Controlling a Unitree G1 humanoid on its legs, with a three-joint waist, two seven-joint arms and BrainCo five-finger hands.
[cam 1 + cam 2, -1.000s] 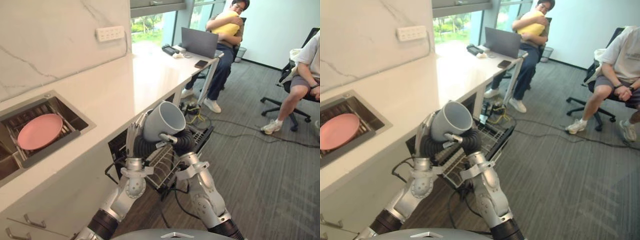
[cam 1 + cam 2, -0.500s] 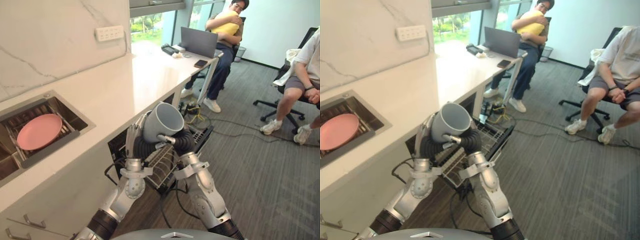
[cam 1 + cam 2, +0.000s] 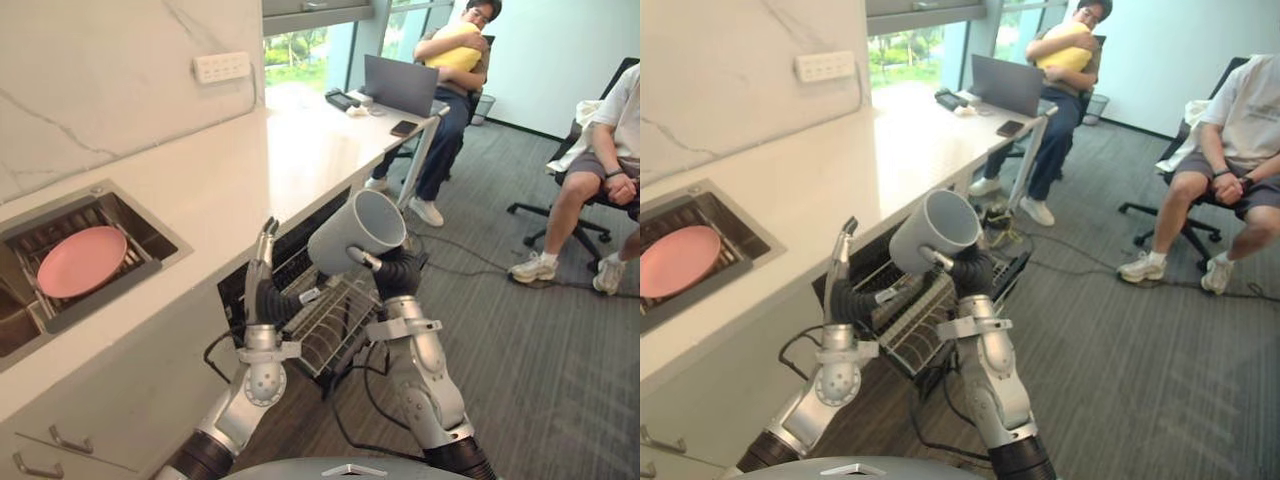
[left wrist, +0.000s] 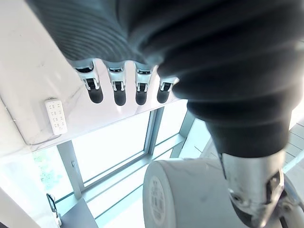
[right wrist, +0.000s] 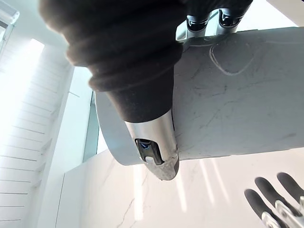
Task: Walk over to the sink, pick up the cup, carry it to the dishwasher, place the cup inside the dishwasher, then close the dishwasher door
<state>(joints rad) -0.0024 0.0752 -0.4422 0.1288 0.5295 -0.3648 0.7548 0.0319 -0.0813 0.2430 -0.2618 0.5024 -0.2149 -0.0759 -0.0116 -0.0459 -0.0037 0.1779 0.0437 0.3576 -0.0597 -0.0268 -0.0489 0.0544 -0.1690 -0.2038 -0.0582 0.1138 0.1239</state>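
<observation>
The right hand [image 3: 397, 276] gripped the grey cup [image 3: 358, 232], with its thumb laid along the cup's wall and its fingers [image 5: 204, 20] curled over the far side. This was a firm wrap that let one hand bear the cup alone. The cup was in the air, tilted with its mouth facing up and to the right. It was above the pulled-out wire rack [image 3: 335, 312] of the dishwasher [image 3: 288, 262], which stood open under the white counter [image 3: 250, 170]. Holding it high and over the rack probably served to clear the rack's tines before lowering it.

The left hand [image 3: 262, 292] stood just beside the cup and nearer the counter. Its fingers [image 4: 118, 90] were straight, pointed upward and held nothing, so it appeared to stand by as a guard or support rather than share the load.

To the left of the robot's left arm, the sink [image 3: 150, 225] set in the counter held a pink plate [image 3: 80, 262]. A white socket strip [image 3: 222, 67] sat on the marble wall, and a laptop [image 3: 398, 85] stood at the counter's far end. Two seated people [image 3: 600, 180] were well apart from the work.

By this reading the carry was done and the placing step was in hand. The cup had not been set into the rack and the door was not yet closed. The tilt would likely need adjusting so that the cup settled between the wires.
</observation>
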